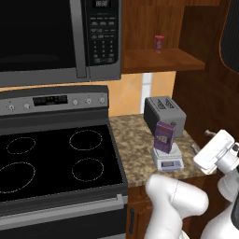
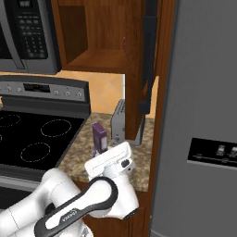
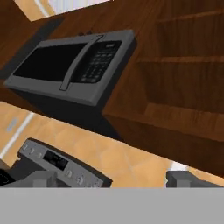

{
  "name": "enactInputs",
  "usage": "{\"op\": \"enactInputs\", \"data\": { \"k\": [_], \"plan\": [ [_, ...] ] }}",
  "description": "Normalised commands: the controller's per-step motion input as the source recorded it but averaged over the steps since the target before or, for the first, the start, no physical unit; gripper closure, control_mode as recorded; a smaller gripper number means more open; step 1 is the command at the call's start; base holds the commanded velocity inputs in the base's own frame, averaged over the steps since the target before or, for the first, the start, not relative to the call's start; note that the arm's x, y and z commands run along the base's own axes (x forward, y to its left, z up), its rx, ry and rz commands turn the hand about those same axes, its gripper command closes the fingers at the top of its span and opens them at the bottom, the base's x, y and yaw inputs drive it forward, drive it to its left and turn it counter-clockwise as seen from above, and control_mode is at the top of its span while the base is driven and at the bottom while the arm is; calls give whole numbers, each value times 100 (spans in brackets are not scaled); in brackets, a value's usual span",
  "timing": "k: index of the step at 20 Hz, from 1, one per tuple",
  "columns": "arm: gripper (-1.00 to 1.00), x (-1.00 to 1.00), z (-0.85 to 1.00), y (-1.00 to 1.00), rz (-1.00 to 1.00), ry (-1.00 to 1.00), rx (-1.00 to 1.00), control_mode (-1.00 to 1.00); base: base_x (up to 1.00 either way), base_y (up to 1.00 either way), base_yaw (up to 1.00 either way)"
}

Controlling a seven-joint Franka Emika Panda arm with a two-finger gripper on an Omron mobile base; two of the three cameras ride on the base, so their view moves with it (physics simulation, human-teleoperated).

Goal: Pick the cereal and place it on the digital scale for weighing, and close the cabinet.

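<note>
The purple cereal box (image 1: 165,136) stands upright on the small white digital scale (image 1: 166,159), in front of the toaster on the counter. The cereal (image 2: 99,138) also rises just behind my white hand. My gripper (image 1: 201,141) hovers to the right of the scale, apart from the box, tilted up toward the wall. Its fingertips (image 3: 43,179) stand wide apart with nothing between them, so it is open. The brown cabinet (image 1: 158,58) above the counter is open, and its door (image 2: 149,60) with the black bar handle swings out over the counter.
A grey toaster (image 1: 163,113) sits behind the scale. A small red can (image 1: 159,43) stands on the cabinet shelf. The black microwave (image 1: 56,37) hangs over the stove (image 1: 51,158). A grey fridge (image 2: 203,115) bounds the right side.
</note>
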Motion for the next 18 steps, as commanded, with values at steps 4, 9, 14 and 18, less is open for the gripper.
{"op": "enactInputs", "data": {
  "k": [4, 9, 14, 18],
  "plan": [
    [-100, -79, 97, 23, -7, -17, -4, -100, 0, 0, 0],
    [-100, -97, 81, 1, -23, -32, -14, -100, 0, 0, 0],
    [-100, -79, 35, 0, -29, -17, -14, -100, 0, 0, 0],
    [-100, -92, 18, -23, -40, -7, -19, -100, 0, 0, 0]
  ]
}}
